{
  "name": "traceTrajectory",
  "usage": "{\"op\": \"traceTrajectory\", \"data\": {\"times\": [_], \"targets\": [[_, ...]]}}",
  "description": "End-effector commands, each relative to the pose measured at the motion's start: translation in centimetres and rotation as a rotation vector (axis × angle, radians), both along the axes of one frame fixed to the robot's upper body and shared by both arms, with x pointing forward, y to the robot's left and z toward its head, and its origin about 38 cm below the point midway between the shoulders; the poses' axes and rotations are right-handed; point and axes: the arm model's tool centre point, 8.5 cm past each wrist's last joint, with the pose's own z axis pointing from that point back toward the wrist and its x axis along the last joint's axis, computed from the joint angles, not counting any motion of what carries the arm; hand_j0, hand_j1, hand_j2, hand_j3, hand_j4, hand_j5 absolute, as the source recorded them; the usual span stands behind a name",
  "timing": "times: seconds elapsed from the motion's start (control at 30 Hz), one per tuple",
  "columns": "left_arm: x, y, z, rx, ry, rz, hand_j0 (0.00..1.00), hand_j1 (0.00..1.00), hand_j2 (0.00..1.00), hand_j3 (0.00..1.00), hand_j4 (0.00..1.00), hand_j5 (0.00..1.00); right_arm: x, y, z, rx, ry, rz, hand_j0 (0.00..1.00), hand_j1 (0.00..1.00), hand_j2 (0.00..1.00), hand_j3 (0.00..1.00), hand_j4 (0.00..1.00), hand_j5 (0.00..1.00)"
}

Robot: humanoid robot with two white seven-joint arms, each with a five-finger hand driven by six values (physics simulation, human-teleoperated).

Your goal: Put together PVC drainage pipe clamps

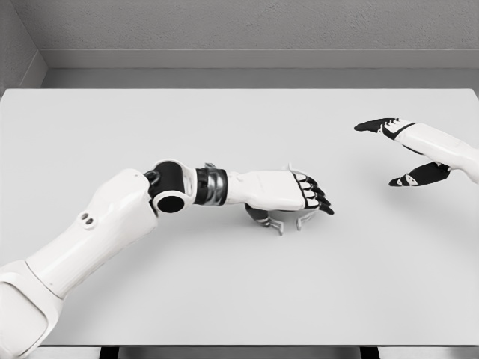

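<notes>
My left hand [303, 200] lies palm down over a small light-grey pipe clamp [284, 219] near the middle of the white table [224, 127]. Its black-tipped fingers curl down over the clamp's right end, and only the clamp's curved lower parts and small upper prongs show around the hand. The hand appears to grip the clamp, which still rests on the tabletop. My right hand [400, 153] hovers at the right side of the table, well apart from the clamp, fingers spread and holding nothing.
The table's front edge runs along the bottom of the view, with dark legs just below it. A grey wall stands behind the table's far edge. No other objects show on the tabletop.
</notes>
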Motion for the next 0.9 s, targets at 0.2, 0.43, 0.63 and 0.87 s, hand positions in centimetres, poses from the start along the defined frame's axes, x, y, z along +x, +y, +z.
{"op": "traceTrajectory", "data": {"times": [0.2, 0.43, 0.63, 0.87], "targets": [[-0.1, -0.5, 0.2, -0.012, 0.004, -0.004, 0.99, 0.99, 0.99, 0.99, 0.99, 0.99, 0.0, -0.4, 0.3, 0.008, -0.004, -0.013, 1.00, 1.00, 1.00, 1.00, 1.00, 1.00], [-0.2, -0.8, 0.2, -0.017, 0.006, -0.008, 0.99, 0.99, 0.99, 0.99, 0.99, 0.99, 0.0, -0.5, 0.2, 0.010, -0.003, -0.014, 1.00, 1.00, 1.00, 1.00, 1.00, 1.00], [-0.2, -1.1, 0.1, -0.019, 0.012, -0.007, 0.99, 0.99, 0.99, 0.99, 0.99, 0.99, 0.0, -0.5, 0.3, 0.010, -0.004, -0.015, 1.00, 1.00, 1.00, 1.00, 1.00, 1.00], [0.0, -1.1, -0.1, -0.015, 0.015, -0.003, 0.99, 0.99, 0.99, 0.99, 0.99, 0.99, 0.0, -0.5, 0.3, 0.010, -0.004, -0.015, 1.00, 1.00, 1.00, 1.00, 1.00, 1.00]]}}
